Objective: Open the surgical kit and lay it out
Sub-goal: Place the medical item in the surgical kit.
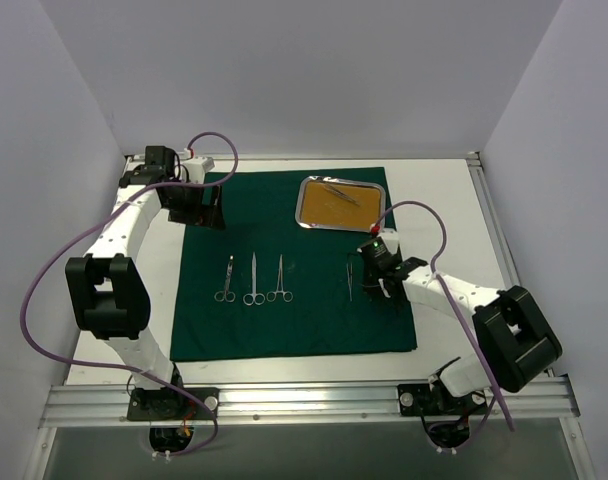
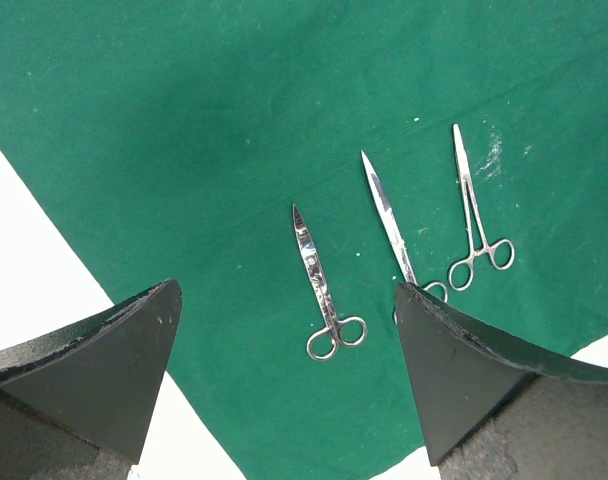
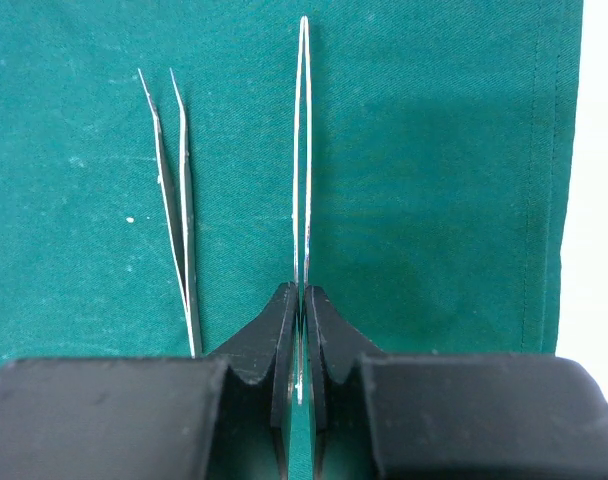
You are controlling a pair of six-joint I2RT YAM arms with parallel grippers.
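A big white table (image 1: 444, 200) carries everything. Spread flat on it is a dark green cloth sheet (image 1: 264, 210), and both arms reach over it.

On the cloth sits a rounded steel tray with a tan liner (image 1: 329, 212). It lies past the right pincer (image 3: 301, 300), on the far side and a little to its left. Some thin silver lines show inside the tray, but I cannot tell what they are.

The left pincer (image 1: 206, 207) hangs over the far left edge of the cloth. Its two black fingers (image 2: 104, 370) are spread wide apart and hold nothing.

Three tools lie side by side on the cloth, nearer the arm bases than the left pincer and to its right. The middle one is a pair of long silver scissors (image 2: 389, 215). On the side toward the right pincer is a silver clamp with ring handles (image 2: 474, 215). On the other side is a pair of short silver scissors (image 2: 319, 275). They are close together but do not touch.

The right pincer is squeezed tight on thin silver tweezers (image 3: 302, 150), which stick straight out ahead of it over the cloth. Just to the left of this pincer, a second pair of slim tweezers (image 3: 174, 190) lies flat on the cloth, apart from the held pair.
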